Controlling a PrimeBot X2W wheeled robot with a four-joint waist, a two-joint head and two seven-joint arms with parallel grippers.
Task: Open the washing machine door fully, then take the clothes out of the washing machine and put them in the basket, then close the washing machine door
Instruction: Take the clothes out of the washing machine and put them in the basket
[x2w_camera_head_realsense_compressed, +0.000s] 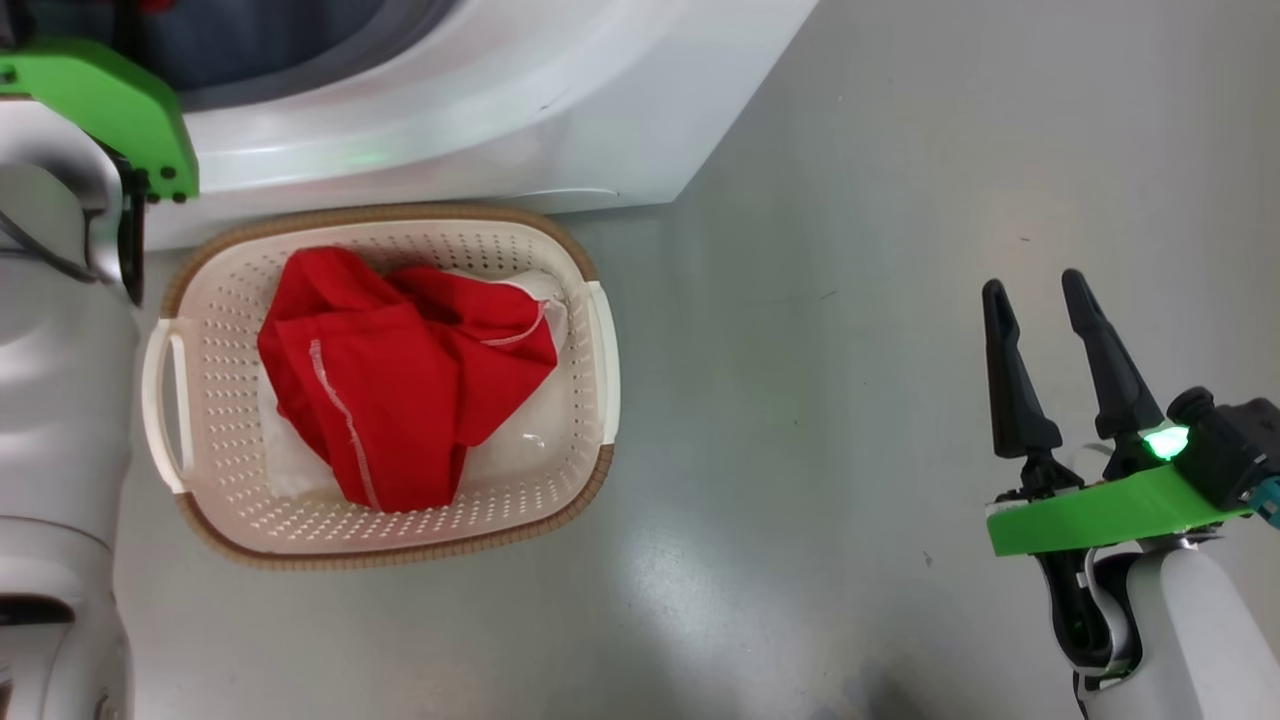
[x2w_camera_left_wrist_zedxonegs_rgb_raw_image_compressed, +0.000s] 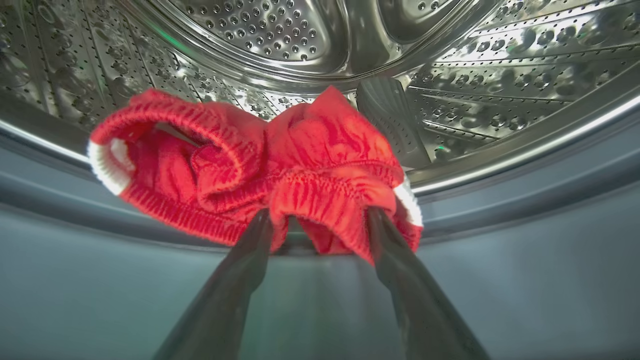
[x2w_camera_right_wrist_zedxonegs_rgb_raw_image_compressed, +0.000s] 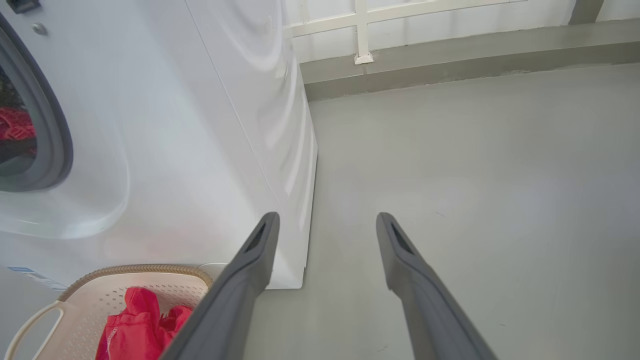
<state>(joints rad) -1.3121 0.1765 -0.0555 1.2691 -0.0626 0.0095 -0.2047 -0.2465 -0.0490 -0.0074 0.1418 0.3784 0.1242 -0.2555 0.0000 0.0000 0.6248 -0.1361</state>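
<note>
Laundry area, white washing machine, basket, bare grey floor

Head looks down; the right wrist view shares the basket.

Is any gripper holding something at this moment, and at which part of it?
The left gripper is still closing on the red garment at its ribbed elastic edge, inside the drum. The right gripper holds nothing.
</note>
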